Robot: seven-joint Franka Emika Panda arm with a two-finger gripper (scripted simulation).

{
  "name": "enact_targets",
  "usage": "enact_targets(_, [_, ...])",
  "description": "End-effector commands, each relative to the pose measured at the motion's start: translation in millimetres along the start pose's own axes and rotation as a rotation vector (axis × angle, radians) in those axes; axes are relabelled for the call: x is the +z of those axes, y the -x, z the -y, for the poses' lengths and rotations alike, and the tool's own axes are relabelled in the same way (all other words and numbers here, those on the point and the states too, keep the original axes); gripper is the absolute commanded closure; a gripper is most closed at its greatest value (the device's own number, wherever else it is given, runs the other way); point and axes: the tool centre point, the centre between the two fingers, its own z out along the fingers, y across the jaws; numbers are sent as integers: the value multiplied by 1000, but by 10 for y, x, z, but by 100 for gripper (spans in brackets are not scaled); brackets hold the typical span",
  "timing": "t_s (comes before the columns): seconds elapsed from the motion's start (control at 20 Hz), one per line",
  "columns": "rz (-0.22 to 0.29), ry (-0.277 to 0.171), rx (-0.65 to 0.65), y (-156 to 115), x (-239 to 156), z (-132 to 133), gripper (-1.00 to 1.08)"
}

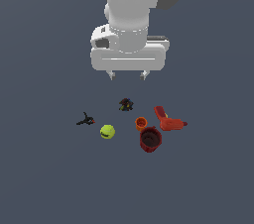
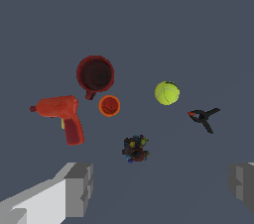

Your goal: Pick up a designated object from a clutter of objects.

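Note:
The yellow-green tennis ball [image 1: 107, 132] [image 2: 166, 92] lies on the dark floor, toward the exterior view's left of the clutter. My gripper [image 1: 128, 75] [image 2: 161, 188] hangs open well above the items, behind the ball and holding nothing; its grey fingers [image 2: 79, 188] stand wide apart in the wrist view. Around the ball lie a dark red cup [image 1: 150, 139] [image 2: 95, 74], a small orange cup [image 1: 141, 123] [image 2: 109, 105], a red drill-like tool [image 1: 167, 120] [image 2: 62, 114], a black clamp-like piece [image 1: 85, 120] [image 2: 204, 117] and a dark multicoloured piece [image 1: 125, 104] [image 2: 135, 149].
The floor [image 1: 49, 178] is a plain dark grey surface with no walls or edges in view. The ball sits apart from the two cups, with a gap between it and the black clamp-like piece.

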Motion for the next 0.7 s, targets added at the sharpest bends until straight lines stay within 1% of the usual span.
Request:
enact_targets(0.0, [0,0,0,0,0,0,-92])
enact_targets(0.15, [6,5,1,8,24,-37,-92])
enact_targets(0.45, [38,31,9,70,132,-226,-92])
enact_targets(0.65, [40,33,11,78,130,-232,-92])
